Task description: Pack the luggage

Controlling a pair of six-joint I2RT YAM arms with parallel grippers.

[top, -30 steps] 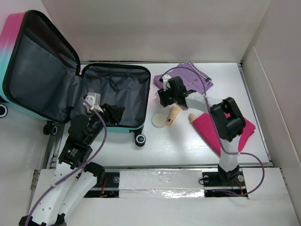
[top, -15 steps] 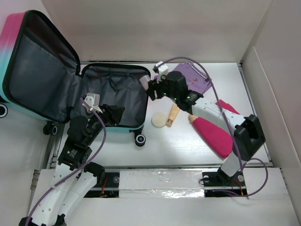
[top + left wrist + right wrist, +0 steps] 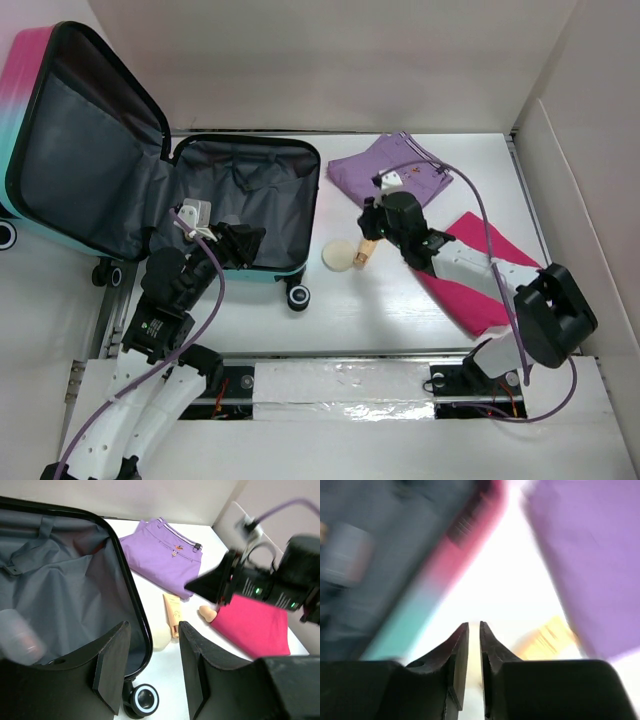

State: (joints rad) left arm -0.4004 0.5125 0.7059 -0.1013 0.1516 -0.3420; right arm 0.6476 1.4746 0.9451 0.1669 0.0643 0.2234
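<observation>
The right wrist view is blurred throughout: the luggage rim, the purple cloth and a yellow tube are only streaks of colour. From above, the luggage lid runs off the left edge, and the right arm covers part of the pink cloth. In the left wrist view, a pale object on the lining is too blurred to name.

Top view high behind me looking down, left wrist view low over suitcase facing rightward, right wrist view close, blurred, all sharing purple clothes.

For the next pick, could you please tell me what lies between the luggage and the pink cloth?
In the top view, a cream disc and a tan tube.
</observation>
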